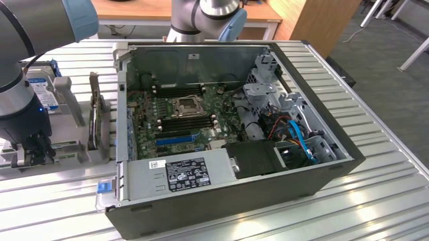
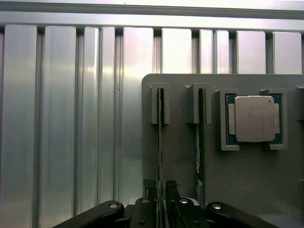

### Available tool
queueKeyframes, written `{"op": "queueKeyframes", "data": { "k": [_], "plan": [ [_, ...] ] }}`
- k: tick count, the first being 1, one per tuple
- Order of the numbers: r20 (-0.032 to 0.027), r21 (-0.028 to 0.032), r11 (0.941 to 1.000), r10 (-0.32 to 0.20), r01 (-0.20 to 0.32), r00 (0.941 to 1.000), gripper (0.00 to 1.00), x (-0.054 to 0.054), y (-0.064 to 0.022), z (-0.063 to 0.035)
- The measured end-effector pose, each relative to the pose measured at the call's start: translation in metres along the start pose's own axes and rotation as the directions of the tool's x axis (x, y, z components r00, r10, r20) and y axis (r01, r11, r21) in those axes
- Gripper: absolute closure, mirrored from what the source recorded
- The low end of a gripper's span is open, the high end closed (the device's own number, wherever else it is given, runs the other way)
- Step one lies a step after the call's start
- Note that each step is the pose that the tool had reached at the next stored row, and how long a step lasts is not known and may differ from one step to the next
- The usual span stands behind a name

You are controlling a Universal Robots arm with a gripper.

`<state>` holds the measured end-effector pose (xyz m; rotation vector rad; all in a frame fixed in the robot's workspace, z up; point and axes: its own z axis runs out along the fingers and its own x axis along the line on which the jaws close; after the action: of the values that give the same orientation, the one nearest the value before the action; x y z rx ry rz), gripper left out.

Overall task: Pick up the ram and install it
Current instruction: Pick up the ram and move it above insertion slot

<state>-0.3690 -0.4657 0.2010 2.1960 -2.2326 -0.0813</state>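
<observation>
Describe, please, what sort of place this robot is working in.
Probably a robotics lab for computer assembly: an open PC case on a slatted metal table, beside a grey fixture holding a processor.

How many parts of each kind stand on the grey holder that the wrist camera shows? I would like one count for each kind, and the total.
ram: 2
processor: 1
Total: 3

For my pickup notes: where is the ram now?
The ram stands on edge in the gray holder at the exterior view's left, by the hand, beside a second stick.
</observation>
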Motion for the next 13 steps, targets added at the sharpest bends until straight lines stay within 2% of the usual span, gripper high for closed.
{"op": "queueKeyframes", "data": {
  "k": [13],
  "plan": [
    [0.0000,0.0000,1.0000,0.000,0.000,1.0000,0.77,0.0000,-0.0011,0.0000]
  ]
}}
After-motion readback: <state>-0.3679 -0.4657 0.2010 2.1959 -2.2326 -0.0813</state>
